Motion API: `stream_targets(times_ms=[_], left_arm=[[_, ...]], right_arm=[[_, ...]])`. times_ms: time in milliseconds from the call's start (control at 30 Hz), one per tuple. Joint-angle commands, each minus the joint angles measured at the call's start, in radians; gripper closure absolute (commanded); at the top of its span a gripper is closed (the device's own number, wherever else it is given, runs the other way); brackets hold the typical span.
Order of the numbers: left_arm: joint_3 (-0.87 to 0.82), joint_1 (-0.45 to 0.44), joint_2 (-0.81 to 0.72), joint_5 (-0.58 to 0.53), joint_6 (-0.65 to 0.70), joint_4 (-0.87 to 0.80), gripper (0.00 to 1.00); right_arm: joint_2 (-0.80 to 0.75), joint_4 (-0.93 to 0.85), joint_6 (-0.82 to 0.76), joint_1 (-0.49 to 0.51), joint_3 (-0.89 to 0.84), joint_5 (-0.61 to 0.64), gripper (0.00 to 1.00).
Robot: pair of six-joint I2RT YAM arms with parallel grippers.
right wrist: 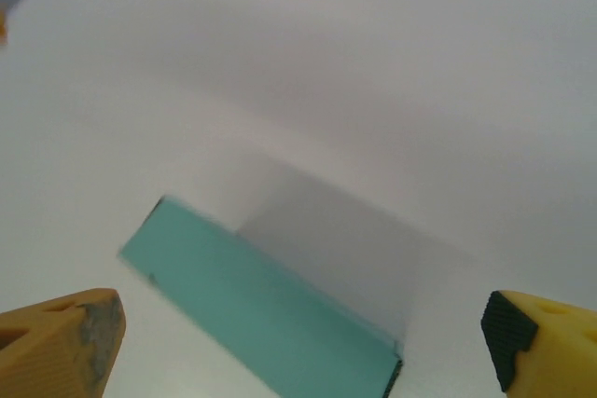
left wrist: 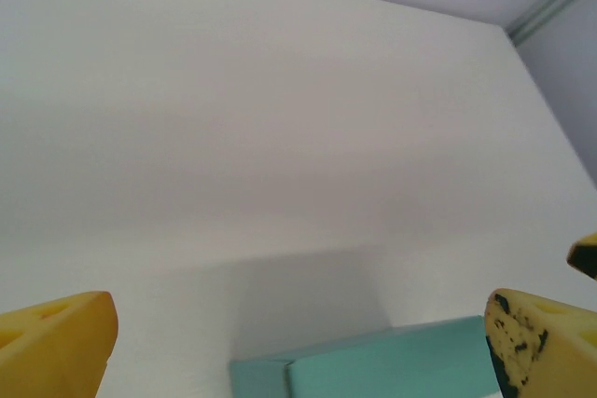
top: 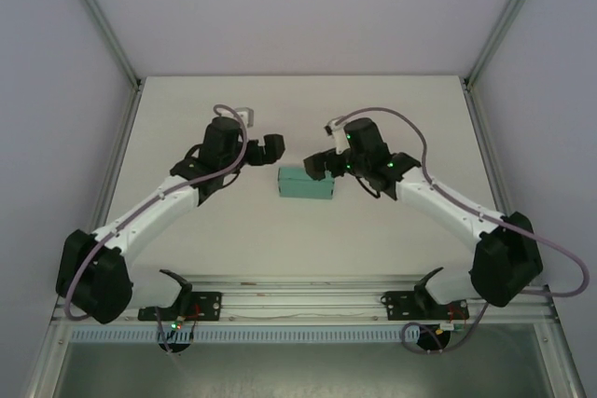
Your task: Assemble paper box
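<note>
The paper box is a small teal-green rectangular box lying closed on the white table, between the two arms. My left gripper hovers just up and left of it, open, with nothing between its yellow fingers. In the left wrist view the box shows at the bottom edge. My right gripper hovers high over the box's right part, open and holding nothing. In the right wrist view the box lies slantwise between and below the wide-apart fingertips.
The white table stretches behind the box to the back wall. Metal frame posts rise at the back corners. An aluminium rail with two parked black holders runs along the near edge.
</note>
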Motion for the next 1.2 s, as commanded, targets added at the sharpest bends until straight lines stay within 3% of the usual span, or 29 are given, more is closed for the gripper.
stream_targets(times_ms=[0,67,233,433,567,667,733,900,1100,1167], left_arm=[[-0.034,0.027,-0.056,-0.143,0.029,-0.105,0.00],[-0.083,0.037,-0.092,-0.178,0.018,-0.106,0.00],[-0.192,0.046,-0.159,-0.174,-0.020,-0.117,0.00],[-0.265,0.051,-0.232,-0.248,-0.041,-0.169,0.00],[-0.292,0.051,-0.279,-0.266,-0.054,-0.174,0.00],[-0.299,0.051,-0.295,-0.278,-0.056,-0.182,0.00],[-0.301,0.051,-0.302,-0.281,-0.055,-0.184,0.00],[-0.304,0.050,-0.309,-0.289,-0.052,-0.196,0.00],[-0.310,0.051,-0.321,-0.308,-0.058,-0.196,0.00],[-0.310,0.051,-0.328,-0.318,-0.059,-0.199,0.00]], right_arm=[[0.055,-0.203,-0.442,0.001,0.077,-0.196,0.00],[0.104,-0.306,-0.604,0.004,0.139,-0.218,0.00],[0.265,-0.498,-0.813,0.009,0.305,-0.185,0.00],[0.433,-0.599,-0.850,0.049,0.457,-0.041,0.06],[0.535,-0.637,-0.859,0.063,0.540,0.030,0.15],[0.606,-0.680,-0.854,0.076,0.602,0.070,0.33],[0.628,-0.664,-0.855,0.087,0.606,0.098,0.52],[0.618,-0.564,-0.827,0.114,0.589,0.218,0.57],[0.574,-0.284,-0.929,0.170,0.480,0.540,0.59],[0.574,-0.183,-0.999,0.181,0.438,0.620,0.56]])
